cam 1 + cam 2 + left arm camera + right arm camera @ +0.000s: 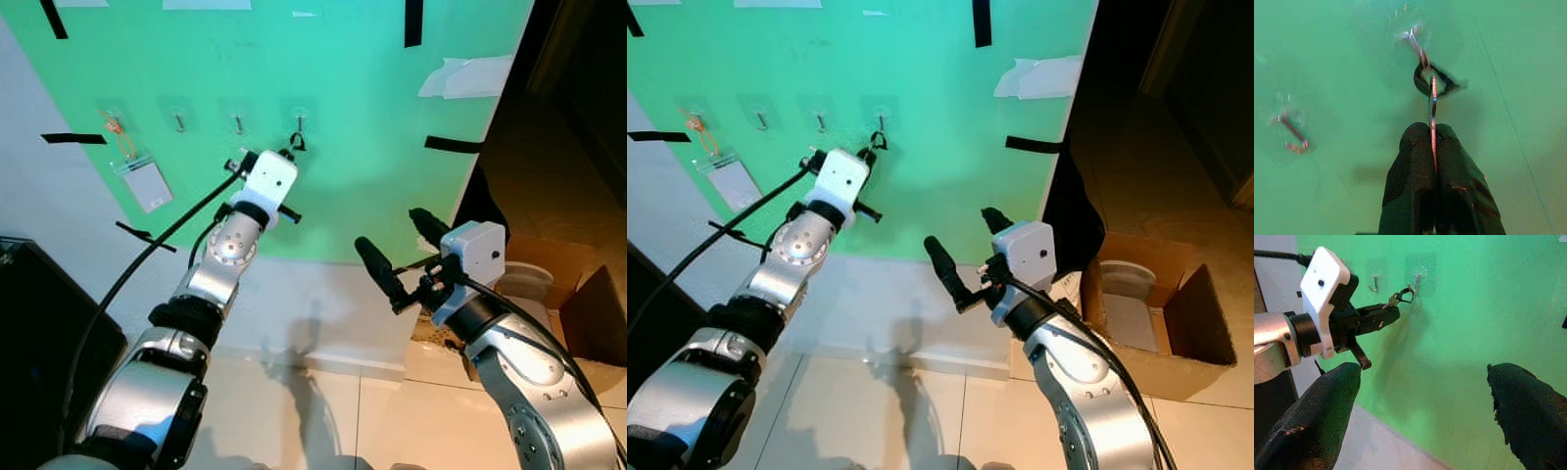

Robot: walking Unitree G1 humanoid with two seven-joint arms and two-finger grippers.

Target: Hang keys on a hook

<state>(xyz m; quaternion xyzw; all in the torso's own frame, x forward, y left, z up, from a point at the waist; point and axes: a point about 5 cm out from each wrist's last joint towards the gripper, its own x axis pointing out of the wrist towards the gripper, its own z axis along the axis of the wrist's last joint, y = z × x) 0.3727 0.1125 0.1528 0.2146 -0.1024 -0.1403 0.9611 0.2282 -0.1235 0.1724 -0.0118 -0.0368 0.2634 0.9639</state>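
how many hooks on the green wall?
4, in one row. Far-left hook carries a badge; two bare hooks; rightmost hook is where the left gripper holds the key ring.

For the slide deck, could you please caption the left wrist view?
Left gripper shut on a key, its black ring over a hook on the green board.

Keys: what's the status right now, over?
Left gripper shut on keys, key ring at rightmost hook. Right gripper open, idle. Nothing blocking.
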